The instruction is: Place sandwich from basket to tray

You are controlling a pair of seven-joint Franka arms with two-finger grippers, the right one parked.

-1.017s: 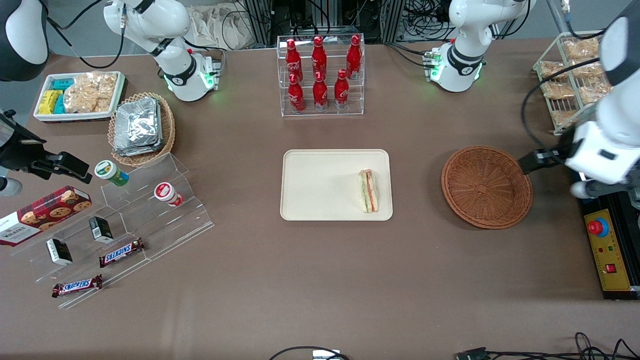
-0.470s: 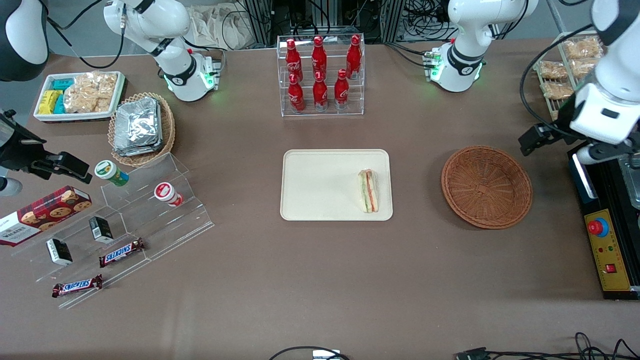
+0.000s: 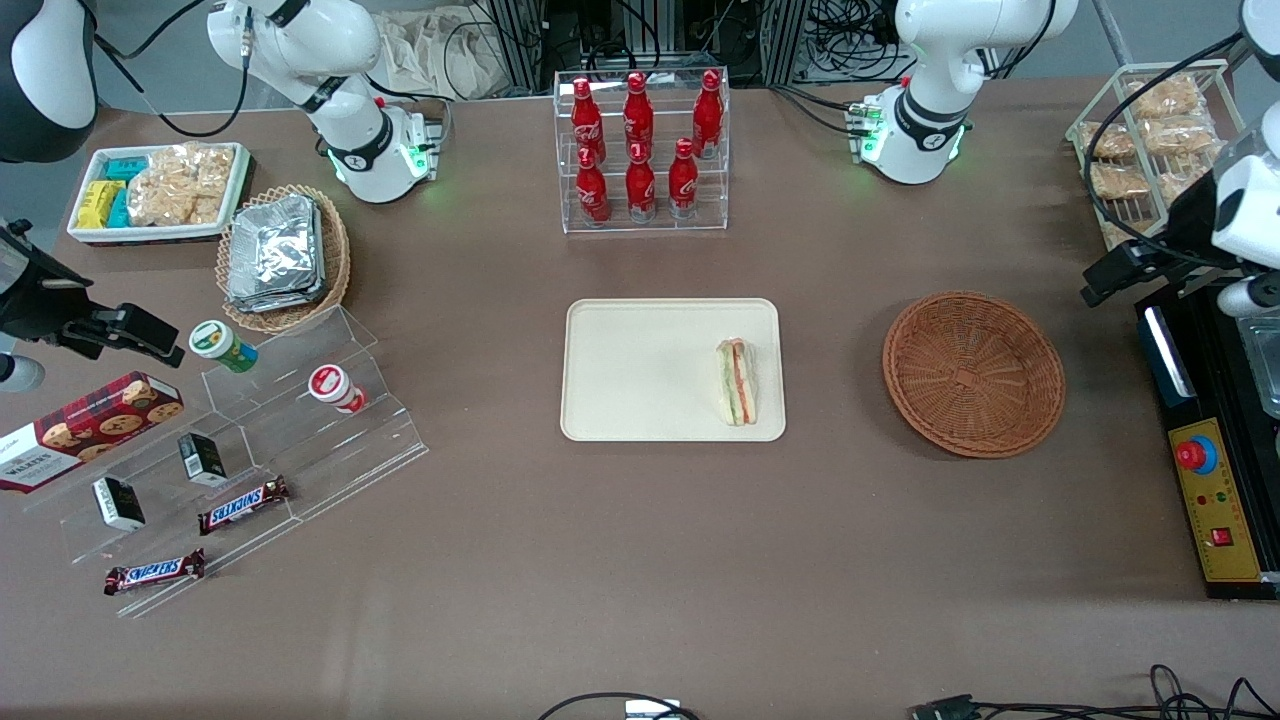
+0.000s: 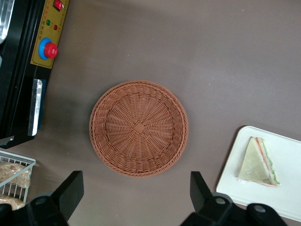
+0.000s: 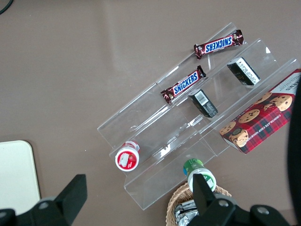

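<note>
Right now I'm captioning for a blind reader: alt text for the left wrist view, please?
An empty brown basket sits on a brown table, with the sandwich lying on the cream tray beside it. The open gripper hangs above the basket's edge.

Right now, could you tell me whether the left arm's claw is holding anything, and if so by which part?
Nothing is held. The claw is open and empty, hanging above the table beside the empty basket. The sandwich lies on the tray.
</note>
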